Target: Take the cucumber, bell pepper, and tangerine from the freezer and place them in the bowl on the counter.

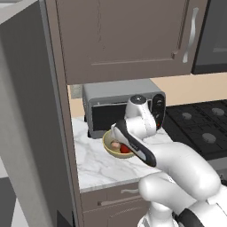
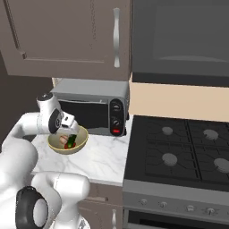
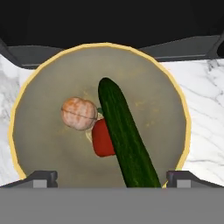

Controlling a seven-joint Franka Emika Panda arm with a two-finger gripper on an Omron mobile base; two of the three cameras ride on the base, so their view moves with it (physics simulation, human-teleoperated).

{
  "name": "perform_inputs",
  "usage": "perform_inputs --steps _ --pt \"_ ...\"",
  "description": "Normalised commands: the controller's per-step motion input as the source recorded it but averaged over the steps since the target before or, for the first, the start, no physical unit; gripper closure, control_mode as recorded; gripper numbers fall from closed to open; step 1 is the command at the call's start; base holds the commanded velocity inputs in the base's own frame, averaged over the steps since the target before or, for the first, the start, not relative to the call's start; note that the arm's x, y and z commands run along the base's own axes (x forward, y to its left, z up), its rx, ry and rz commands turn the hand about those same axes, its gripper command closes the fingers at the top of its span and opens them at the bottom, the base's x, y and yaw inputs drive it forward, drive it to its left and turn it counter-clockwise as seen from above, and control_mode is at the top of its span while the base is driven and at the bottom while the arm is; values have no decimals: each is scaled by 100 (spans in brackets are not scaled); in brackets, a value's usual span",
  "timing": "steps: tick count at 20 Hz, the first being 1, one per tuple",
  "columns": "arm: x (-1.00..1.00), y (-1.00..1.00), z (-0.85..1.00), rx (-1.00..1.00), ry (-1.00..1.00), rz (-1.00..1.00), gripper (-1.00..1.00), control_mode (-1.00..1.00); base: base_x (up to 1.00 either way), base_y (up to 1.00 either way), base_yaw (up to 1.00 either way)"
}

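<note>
In the bowl (image 3: 39,92) lie the cucumber (image 3: 127,135), bell pepper (image 3: 102,139) and tangerine (image 3: 78,113) — gripper (image 3: 112,178) spread wide, empty — seemingly the final step; only lifting clear remains.

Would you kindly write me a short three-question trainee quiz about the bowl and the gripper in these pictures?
1. True or false: the cucumber, bell pepper and tangerine all lie inside the bowl.
2. The bell pepper lies: A) left of the tangerine, B) between tangerine and cucumber, C) outside the bowl, going by the hand view.
3. Fill in: the gripper hangs over the bowl with its jaws ____.

Key: 1 true; 2 B; 3 open, holding nothing.
</note>
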Motion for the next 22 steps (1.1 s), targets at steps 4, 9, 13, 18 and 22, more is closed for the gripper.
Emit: perform_inputs --steps 4,9,13,18,22 --pt "-47 -23 40 0 -6 0 -100 -100 0 0 0" --pt "-49 -21 41 0 -3 0 -100 -100 0 0 0" --pt "-55 -16 47 0 -1 0 -100 -100 0 0 0" --pt "-55 -9 43 0 0 0 -100 -100 0 0 0" --pt "-50 -3 43 0 -3 0 -100 -100 0 0 0"
